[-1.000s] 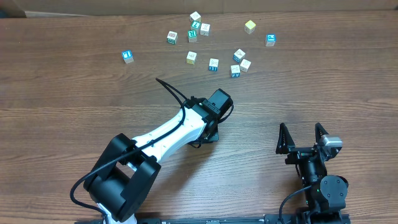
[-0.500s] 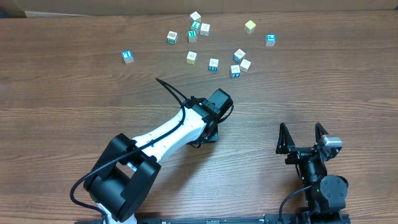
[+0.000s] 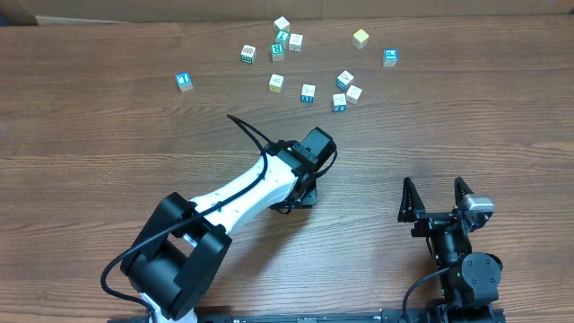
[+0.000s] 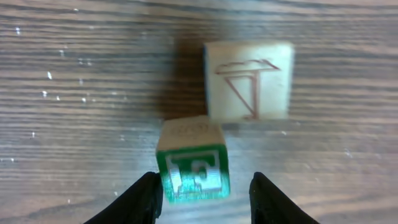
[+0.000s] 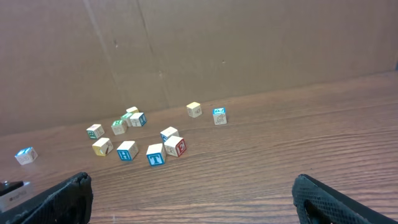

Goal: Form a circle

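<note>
Overhead: alphabet cubes (image 3: 308, 91) lie scattered, not ringed, at far side of table (image 3: 108, 161); right gripper (image 3: 438, 199) spread wide, empty. L wrist: left gripper (image 4: 205, 186) partly spread around green-faced cube (image 4: 193, 171), cream cube (image 4: 249, 81) just beyond. R wrist: cubes well ahead.

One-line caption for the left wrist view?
Green-faced letter block stands between the left arm's parted fingers on the wood-grain table, a cream block just beyond.

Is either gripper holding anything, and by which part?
Nothing held: left gripper straddles the green cube, a gap on one side; right gripper open, empty.
</note>
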Available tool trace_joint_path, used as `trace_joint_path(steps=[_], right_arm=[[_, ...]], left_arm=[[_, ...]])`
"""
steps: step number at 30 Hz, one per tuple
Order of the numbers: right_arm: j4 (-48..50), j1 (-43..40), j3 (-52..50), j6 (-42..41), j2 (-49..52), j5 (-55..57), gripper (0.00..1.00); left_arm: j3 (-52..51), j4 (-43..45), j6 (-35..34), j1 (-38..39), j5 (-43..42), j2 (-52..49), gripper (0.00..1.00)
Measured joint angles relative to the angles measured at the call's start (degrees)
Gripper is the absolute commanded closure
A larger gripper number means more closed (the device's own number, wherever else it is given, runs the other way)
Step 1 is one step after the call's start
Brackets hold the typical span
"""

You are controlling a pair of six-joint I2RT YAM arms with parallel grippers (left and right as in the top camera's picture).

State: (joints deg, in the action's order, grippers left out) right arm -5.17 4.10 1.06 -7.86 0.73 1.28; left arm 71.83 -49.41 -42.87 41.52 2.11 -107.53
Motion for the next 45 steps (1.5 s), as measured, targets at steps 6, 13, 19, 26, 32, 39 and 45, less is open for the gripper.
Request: trace_joint_path(steps=[6, 13, 19, 26, 32, 39, 45], right_arm=[[0.0, 0.0, 0.0, 0.0, 0.0, 0.0, 0.0], [0.0, 0.0, 0.0, 0.0, 0.0, 0.0, 0.0], [0.0, 0.0, 0.0, 0.0, 0.0, 0.0, 0.0], [0.0, 0.0, 0.0, 0.0, 0.0, 0.0, 0.0], [0.0, 0.0, 0.0, 0.0, 0.0, 0.0, 0.0], [0.0, 0.0, 0.0, 0.0, 0.0, 0.0, 0.0], [0.0, 0.0, 0.0, 0.0, 0.0, 0.0, 0.0]], left_arm=[[8.8, -6.4, 2.3, -0.2, -1.1, 0.0, 0.55], [16.5, -11.4, 3.0, -3.1, -1.1, 0.0, 0.48], [16.6, -13.3, 4.0, -4.3, -1.1, 0.0, 0.45], [12.0, -11.8, 4.0, -3.9, -1.1, 0.0, 0.45], [5.0, -6.9, 4.1, -2.5, -1.3, 0.0, 0.37], [1.6, -3.1, 4.0, -2.1, -1.5, 0.0, 0.43], [1.0, -1.1, 3.8, -2.1, -1.5, 0.0, 0.46]])
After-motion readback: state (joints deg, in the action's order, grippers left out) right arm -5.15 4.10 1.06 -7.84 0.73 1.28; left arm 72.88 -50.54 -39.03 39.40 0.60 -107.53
